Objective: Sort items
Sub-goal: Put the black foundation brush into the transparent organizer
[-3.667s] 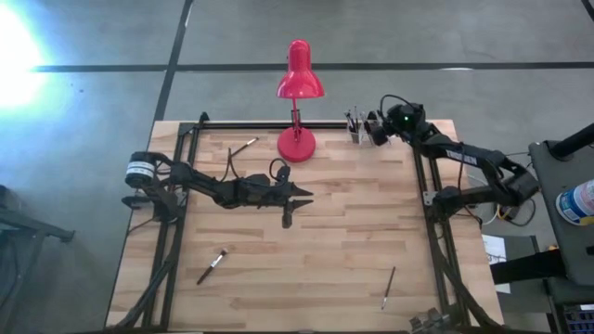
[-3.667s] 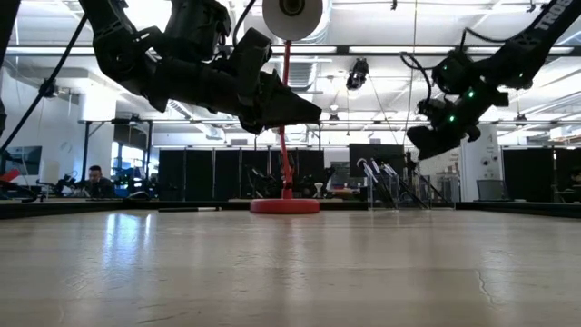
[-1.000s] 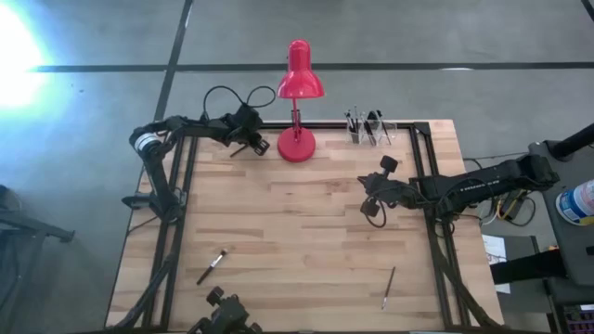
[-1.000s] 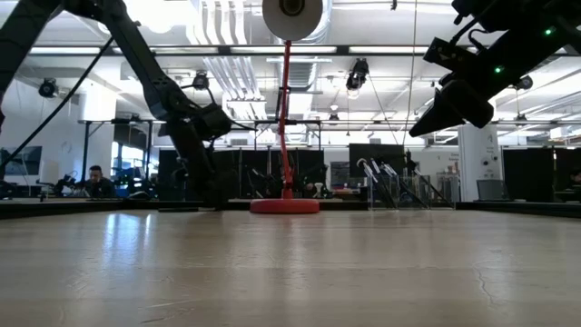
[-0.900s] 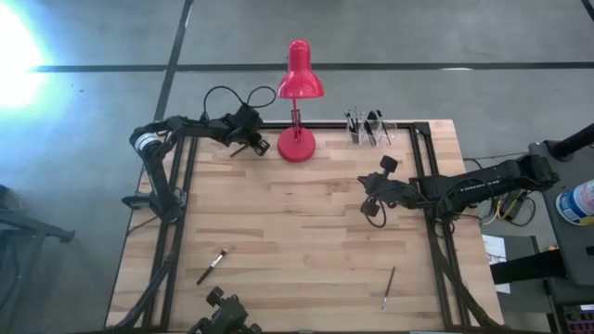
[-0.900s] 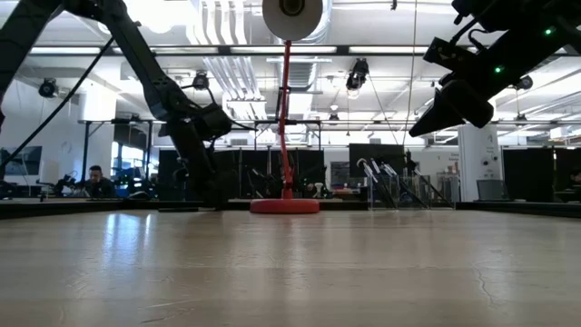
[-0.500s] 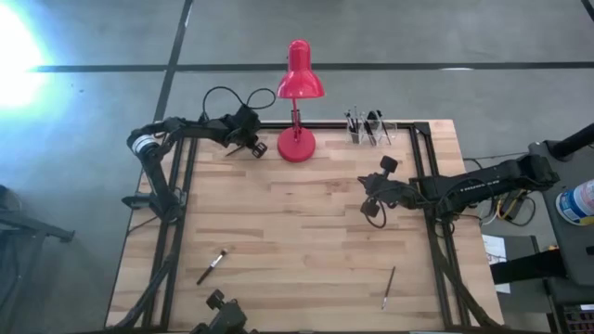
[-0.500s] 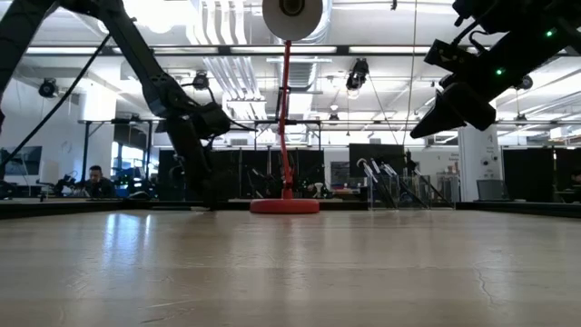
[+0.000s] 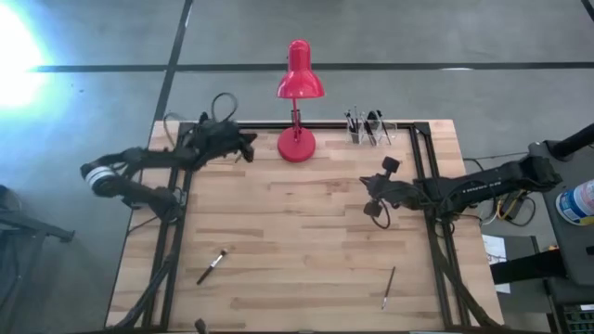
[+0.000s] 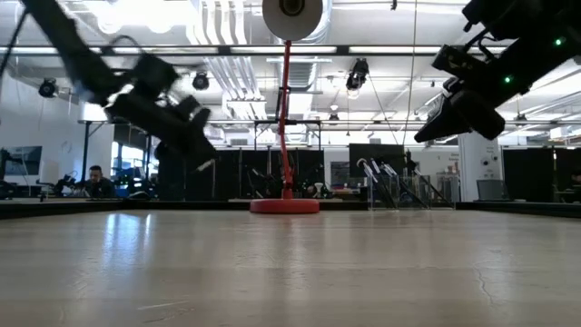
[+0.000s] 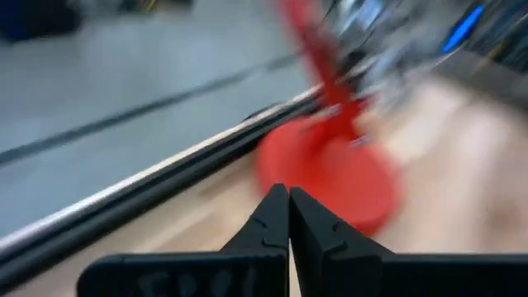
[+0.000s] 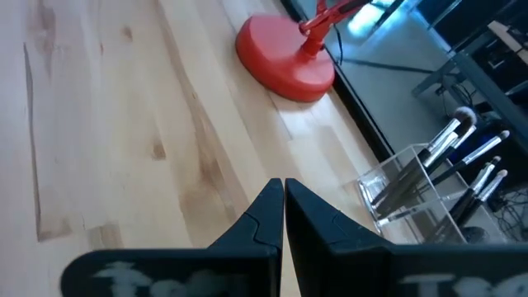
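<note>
Wooden table (image 9: 306,232) is showing most brushes (image 9: 364,123) standing in the holder (image 9: 385,134) beside the lamp (image 9: 297,144), two lying far off, both grippers (image 9: 249,147) (image 9: 371,199) apparently closed, the left holding a brush, the right empty.

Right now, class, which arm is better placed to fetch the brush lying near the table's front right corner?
Probably the right. Its gripper hangs over the table's right half, nearer that brush. The left gripper is at the far edge beside the lamp.

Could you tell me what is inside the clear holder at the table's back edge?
The clear rectangular plastic holder holds several upright brushes with dark handles and pale bristle tips. Their lower ends blur behind the see-through wall, so an exact count is not possible.
</note>
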{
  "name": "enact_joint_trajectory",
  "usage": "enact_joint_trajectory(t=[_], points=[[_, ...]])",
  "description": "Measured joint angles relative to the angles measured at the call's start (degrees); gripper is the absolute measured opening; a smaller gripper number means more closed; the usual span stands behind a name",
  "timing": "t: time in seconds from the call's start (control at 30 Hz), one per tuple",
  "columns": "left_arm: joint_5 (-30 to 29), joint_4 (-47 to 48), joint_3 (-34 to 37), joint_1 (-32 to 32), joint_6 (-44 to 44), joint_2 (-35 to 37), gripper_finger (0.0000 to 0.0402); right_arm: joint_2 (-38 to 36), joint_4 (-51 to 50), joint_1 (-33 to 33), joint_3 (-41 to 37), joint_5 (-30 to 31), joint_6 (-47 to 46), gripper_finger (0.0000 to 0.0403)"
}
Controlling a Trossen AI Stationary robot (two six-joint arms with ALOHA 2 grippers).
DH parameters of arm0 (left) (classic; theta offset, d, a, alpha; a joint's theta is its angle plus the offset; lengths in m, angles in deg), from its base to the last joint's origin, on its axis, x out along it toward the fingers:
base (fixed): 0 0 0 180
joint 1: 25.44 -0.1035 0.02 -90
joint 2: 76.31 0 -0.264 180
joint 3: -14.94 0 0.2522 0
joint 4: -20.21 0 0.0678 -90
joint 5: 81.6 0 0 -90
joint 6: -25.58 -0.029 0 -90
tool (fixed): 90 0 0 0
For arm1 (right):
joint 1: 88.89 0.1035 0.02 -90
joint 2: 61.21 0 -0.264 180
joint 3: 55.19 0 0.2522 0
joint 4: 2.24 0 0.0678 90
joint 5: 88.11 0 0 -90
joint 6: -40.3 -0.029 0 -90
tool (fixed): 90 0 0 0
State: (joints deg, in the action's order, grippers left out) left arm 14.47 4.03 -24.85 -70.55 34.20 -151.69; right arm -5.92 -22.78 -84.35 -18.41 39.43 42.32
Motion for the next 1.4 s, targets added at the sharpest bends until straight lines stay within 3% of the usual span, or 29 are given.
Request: enact_joint_trajectory(t=[0.13,0.33,0.53,0.87,1.1,1.4], points=[[3.27,-24.04,10.43,3.33,7.64,3.67,0.0000,-0.79,13.17,-1.17,-5.98,-1.45,2.75,0.0008],[4.93,-42.87,15.46,11.64,11.00,3.66,0.0000,-0.10,40.06,-5.94,-14.15,-15.96,5.55,0.0008],[4.59,-48.17,12.12,22.30,6.77,0.73,0.0000,2.09,53.09,-10.60,-16.06,-30.35,2.65,0.0008],[2.86,-53.10,-2.37,34.92,-1.51,-14.91,0.0000,14.27,62.03,-11.72,-9.66,-33.52,-0.34,0.0015],[2.83,-54.01,-9.48,37.56,-1.56,-22.51,0.0000,24.60,64.38,-10.27,-1.41,-37.85,-2.03,0.0086],[3.43,-54.35,-10.17,38.93,-1.48,-23.06,0.0000,34.38,70.41,-8.14,6.15,-38.01,-0.55,0.0174]])
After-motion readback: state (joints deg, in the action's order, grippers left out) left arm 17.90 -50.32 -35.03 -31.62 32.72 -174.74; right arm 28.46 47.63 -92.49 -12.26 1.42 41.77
